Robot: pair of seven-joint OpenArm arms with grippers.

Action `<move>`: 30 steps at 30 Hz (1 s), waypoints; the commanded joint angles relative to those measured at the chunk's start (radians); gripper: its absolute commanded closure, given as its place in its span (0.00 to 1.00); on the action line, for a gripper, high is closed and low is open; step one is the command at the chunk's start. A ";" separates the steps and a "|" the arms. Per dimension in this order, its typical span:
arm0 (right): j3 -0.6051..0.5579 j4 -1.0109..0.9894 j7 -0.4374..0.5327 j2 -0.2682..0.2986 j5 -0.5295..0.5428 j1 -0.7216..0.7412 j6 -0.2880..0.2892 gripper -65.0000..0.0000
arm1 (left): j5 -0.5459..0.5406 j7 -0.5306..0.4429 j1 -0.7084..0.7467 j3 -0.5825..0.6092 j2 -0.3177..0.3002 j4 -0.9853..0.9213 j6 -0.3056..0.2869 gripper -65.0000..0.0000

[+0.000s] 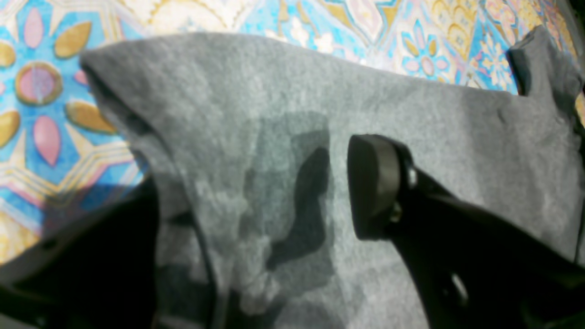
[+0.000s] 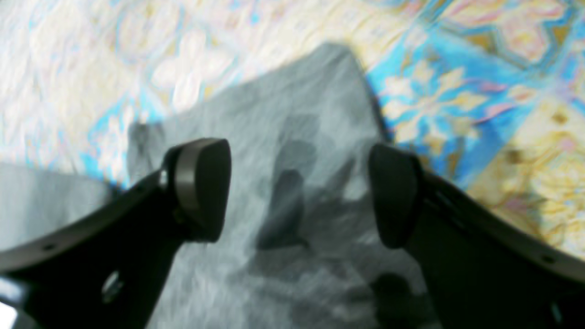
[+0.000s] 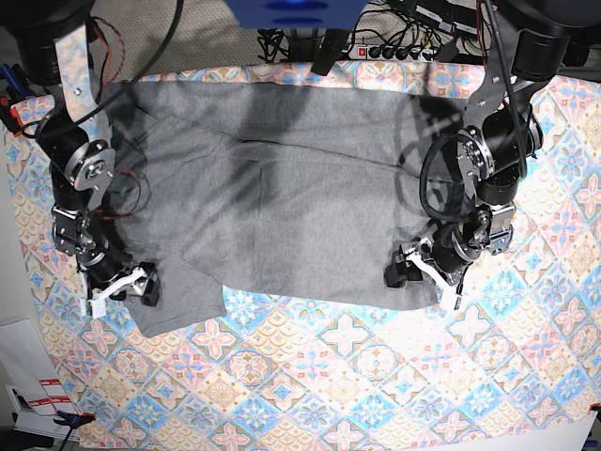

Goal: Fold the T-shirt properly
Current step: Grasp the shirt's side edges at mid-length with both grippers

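Note:
The grey T-shirt [image 3: 282,188] lies spread on the patterned tablecloth [image 3: 329,376], one sleeve [image 3: 183,291] reaching toward the near left. My left gripper [image 3: 423,274] hovers at the shirt's near right hem corner. In the left wrist view that gripper [image 1: 260,192] is open, grey cloth [image 1: 283,105] lies between its jaws, and a fold covers part of the left finger. My right gripper [image 3: 122,289] is at the sleeve's outer edge. The right wrist view shows it [image 2: 299,192] open, pads [image 2: 201,187] wide apart over a grey corner [image 2: 311,114].
A power strip [image 3: 385,49] and cables lie beyond the table's far edge. White papers [image 3: 33,395] sit off the near left corner. A blue part [image 3: 296,11] hangs over the far middle. Bare tablecloth fills the near half of the table.

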 commanded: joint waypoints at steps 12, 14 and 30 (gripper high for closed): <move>-0.092 -0.041 0.087 -0.002 0.014 0.031 -0.073 0.29 | 0.027 0.049 -0.006 0.002 -0.017 0.003 0.010 0.38; -0.092 -0.056 0.087 -0.002 0.012 0.030 -0.073 0.32 | 0.027 0.049 -0.006 0.002 -0.026 0.003 0.010 0.38; -0.086 -0.055 0.029 0.002 0.017 0.017 -0.077 0.89 | 0.027 0.049 -0.006 0.002 -0.029 0.003 0.009 0.38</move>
